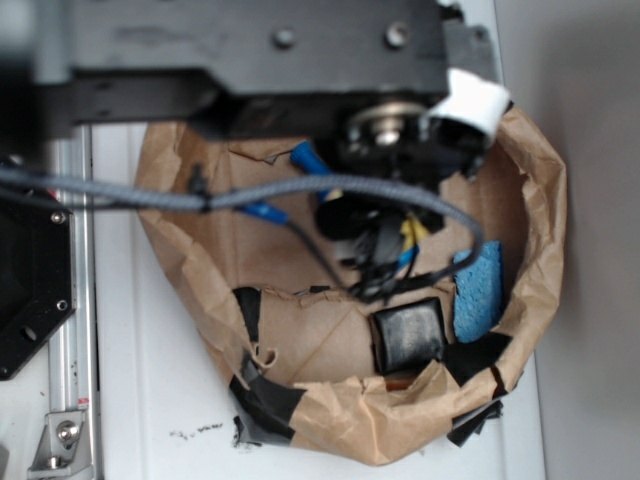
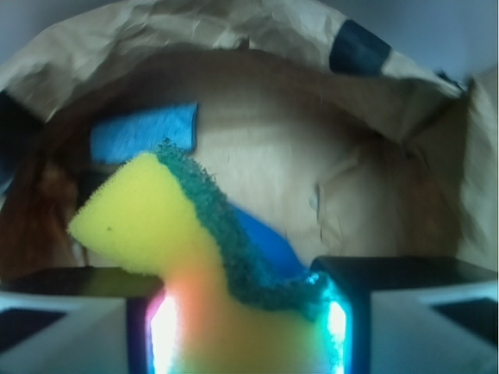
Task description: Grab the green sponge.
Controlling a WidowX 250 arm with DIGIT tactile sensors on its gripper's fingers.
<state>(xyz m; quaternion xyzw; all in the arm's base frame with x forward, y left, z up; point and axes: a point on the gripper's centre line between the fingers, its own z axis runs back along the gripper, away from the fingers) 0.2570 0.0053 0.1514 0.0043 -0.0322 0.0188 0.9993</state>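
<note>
Gripper (image 2: 249,327) clamped on the green sponge (image 2: 156,210), sponge squeezed between both fingers (image 2: 70,312), free end tilted toward 10 o'clock, blue sponge (image 2: 144,132) beyond at 11 o'clock, all inside a taped paper bag (image 1: 540,200).

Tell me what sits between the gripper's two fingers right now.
The green sponge, yellow foam with a dark-green scouring layer, is pinched between the gripper fingers. That shows in the wrist view; in the exterior view the arm hides it.
</note>
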